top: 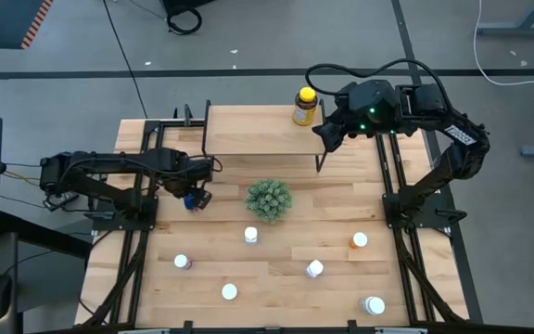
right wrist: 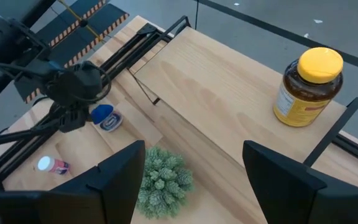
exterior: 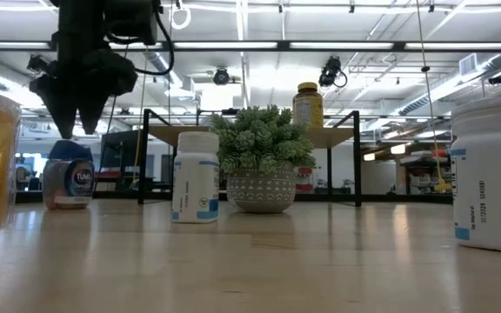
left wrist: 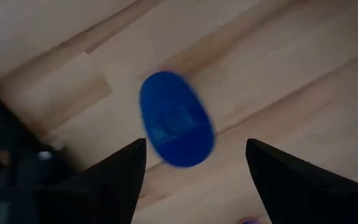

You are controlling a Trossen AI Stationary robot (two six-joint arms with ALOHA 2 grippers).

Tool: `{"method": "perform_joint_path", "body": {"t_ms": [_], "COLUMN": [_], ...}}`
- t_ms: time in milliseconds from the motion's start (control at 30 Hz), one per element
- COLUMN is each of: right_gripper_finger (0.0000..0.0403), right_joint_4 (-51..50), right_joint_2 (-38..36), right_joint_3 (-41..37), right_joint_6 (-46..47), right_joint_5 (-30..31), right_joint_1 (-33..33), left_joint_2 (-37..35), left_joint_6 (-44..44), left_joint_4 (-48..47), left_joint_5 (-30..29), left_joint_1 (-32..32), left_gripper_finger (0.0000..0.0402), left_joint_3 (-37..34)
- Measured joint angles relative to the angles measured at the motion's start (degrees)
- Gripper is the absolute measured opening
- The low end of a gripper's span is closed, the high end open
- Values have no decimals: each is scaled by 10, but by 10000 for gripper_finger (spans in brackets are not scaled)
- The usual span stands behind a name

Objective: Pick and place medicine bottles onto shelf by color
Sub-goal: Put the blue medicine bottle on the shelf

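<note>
The blue bottle [top: 191, 199] stands upright on the table in front of the shelf's left end. My left gripper [top: 196, 188] hangs open just above it without touching. In the left wrist view its fingers stand either side of the blue cap [left wrist: 176, 118], and in the low view the gripper [exterior: 81, 109] is over the bottle [exterior: 68, 178]. The shelf [top: 248, 130] carries the amber, yellow-capped bottle [top: 305, 107] at its right end. My right gripper [top: 326, 135] is open, raised beside that bottle [right wrist: 306, 87].
A green spiky plant [top: 268, 199] in a pot sits mid-table. White-capped bottles stand on the near half: [top: 251, 235], [top: 182, 262], [top: 229, 291], [top: 314, 269], [top: 374, 304], and an orange one [top: 359, 240]. Black arm rails run along both table sides.
</note>
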Motion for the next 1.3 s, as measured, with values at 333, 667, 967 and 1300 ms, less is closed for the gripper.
{"method": "perform_joint_path", "body": {"t_ms": [333,667,967,1300], "right_gripper_finger": [276,276,276,276], "right_joint_4": [0,0,0,0], "right_joint_2": [0,0,0,0], "right_joint_3": [0,0,0,0], "right_joint_6": [-10,-8,-7,-9], "right_joint_5": [0,-2,-2,13], "right_joint_1": [0,0,0,0], "left_joint_2": [47,94,126,125], "left_joint_6": [-52,-53,-10,29], "left_joint_4": [-5,3,17,34], "left_joint_5": [-1,-6,-1,1], "left_joint_1": [0,0,0,0], "left_gripper_finger": [284,284,284,231], "left_joint_3": [0,0,0,0]}}
